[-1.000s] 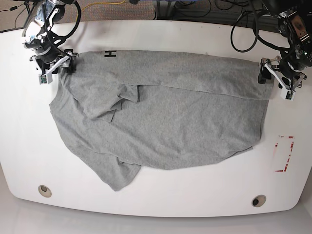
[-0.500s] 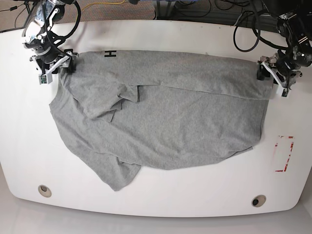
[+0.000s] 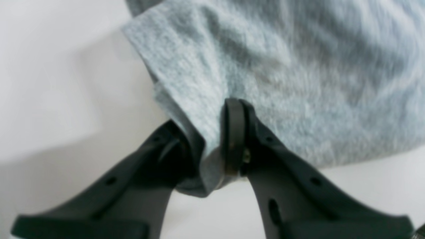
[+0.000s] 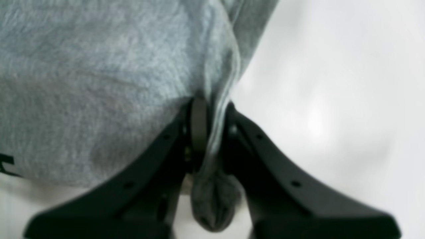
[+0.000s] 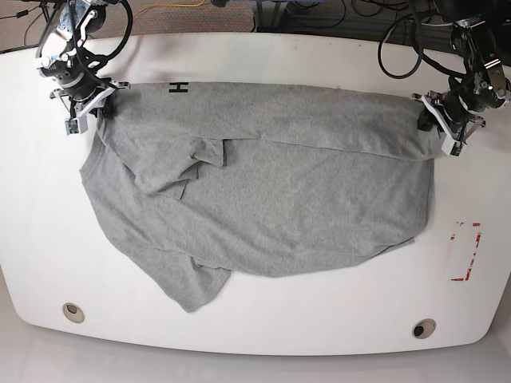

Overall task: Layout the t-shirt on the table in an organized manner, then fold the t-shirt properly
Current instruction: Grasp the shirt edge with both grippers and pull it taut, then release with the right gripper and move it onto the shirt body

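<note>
The grey t-shirt (image 5: pixel 271 199) lies spread and rumpled on the white table (image 5: pixel 255 56), with a sleeve bunched at its middle left and black lettering (image 5: pixel 179 88) at its far edge. My left gripper (image 5: pixel 441 126) is at the shirt's far right corner. In the left wrist view, this gripper (image 3: pixel 212 149) is shut on a fold of the t-shirt (image 3: pixel 282 66). My right gripper (image 5: pixel 89 102) is at the far left corner. The right wrist view shows it (image 4: pixel 212 132) pinching a bunched edge of the t-shirt (image 4: pixel 99 83).
A red-outlined rectangle (image 5: pixel 465 251) is marked near the table's right edge. Two round grommet holes (image 5: pixel 73 312) (image 5: pixel 423 328) sit near the front edge. Cables (image 5: pixel 319 16) run behind the far edge.
Both grippers have closed on the shirt's far corners. The left gripper has shifted inward over its corner, and the far hem's right end has moved a little inward.
</note>
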Motion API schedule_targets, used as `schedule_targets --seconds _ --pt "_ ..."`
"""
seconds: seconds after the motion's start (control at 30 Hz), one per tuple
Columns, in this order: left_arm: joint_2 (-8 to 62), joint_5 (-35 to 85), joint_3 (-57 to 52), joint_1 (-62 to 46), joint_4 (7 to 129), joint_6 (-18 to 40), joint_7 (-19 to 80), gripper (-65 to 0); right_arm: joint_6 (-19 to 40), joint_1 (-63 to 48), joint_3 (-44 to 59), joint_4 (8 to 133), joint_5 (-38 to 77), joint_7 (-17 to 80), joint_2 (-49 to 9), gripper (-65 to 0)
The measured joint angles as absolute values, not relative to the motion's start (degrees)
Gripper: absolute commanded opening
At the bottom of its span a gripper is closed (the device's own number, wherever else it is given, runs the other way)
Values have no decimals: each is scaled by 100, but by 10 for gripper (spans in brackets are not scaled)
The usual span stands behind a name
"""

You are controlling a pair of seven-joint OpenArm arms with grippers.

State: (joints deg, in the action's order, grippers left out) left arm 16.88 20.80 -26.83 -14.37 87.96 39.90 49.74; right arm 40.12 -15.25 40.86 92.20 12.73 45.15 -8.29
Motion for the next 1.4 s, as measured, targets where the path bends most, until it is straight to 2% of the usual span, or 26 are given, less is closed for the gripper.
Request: schedule_targets --seconds 0.27,0.53,0.67,0.8,0.87,0.97,1.03,1.13,1.4 --pt "1656 2067 -2943 -2344 9511 4038 5105 -544 4036 -1896 4106 9345 1291 4519 -1048 -583" --pt "1669 2132 -3192 -2729 9612 4038 5089 -542 4053 -2357 4198 9756 1258 4674 -1002 -571" --pt "1671 2139 -3223 -2779 9612 4038 5072 -540 4056 -2423 4195 9891 1199 4744 -1002 -472" --pt "1675 2130 -3221 -2764 9618 4040 5092 -521 4036 -2447 4195 10114 1087 4799 -985 -277" --pt "1673 2126 -3221 -2762 9625 4038 5092 -469 4025 -2449 4198 10252 1076 4823 -980 -184" --pt "1671 2010 -3218 -2764 9745 4029 5166 -360 4025 -2447 4206 10530 1074 4904 -980 -92" --pt "1669 1911 -3216 -2779 9894 4003 5286 -279 4025 -2445 4206 10733 1074 5009 -982 -78" --pt "1667 1872 -3223 -2799 10169 3992 5310 -217 4010 -2416 4200 11124 1098 5118 -980 -84" --pt "1658 1938 -3221 -2759 10641 3994 5395 -211 3983 -1883 3629 11463 1081 5478 -902 -89"
